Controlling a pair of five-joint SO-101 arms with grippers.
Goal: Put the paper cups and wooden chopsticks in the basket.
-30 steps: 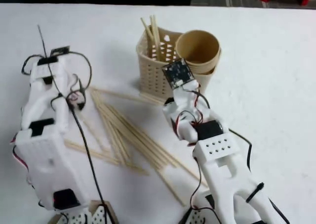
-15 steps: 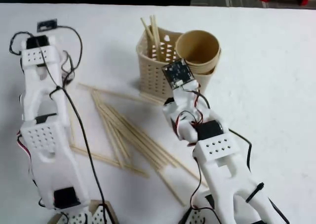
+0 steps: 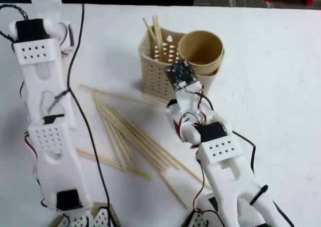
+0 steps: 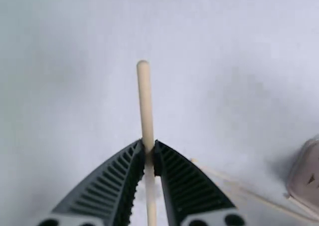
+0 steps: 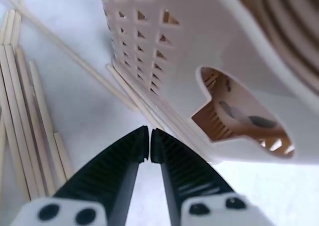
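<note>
My left gripper (image 4: pixel 148 148) is shut on a single wooden chopstick (image 4: pixel 144 101), which sticks out past the fingertips above the white table. In the high view the left arm (image 3: pixel 35 46) stretches to the table's far left corner. The cream lattice basket (image 3: pixel 156 66) holds a stack of brown paper cups (image 3: pixel 201 47) and a few upright chopsticks (image 3: pixel 155 30). My right gripper (image 5: pixel 149 133) is shut on nothing, low over the table just in front of the basket (image 5: pixel 149 36). Several loose chopsticks (image 3: pixel 131 137) lie fanned out between the two arms.
A few chopsticks (image 5: pixel 130 89) lie on the table right along the basket's base. The basket's handle hole (image 5: pixel 234 111) faces the right gripper. Bare white table stretches to the right of the basket. A basket corner (image 4: pixel 306 178) lies off to the side of the left gripper.
The left arm has stretched out towards the far left corner of the table, away from the chopstick pile. The right arm has stayed where it was.
</note>
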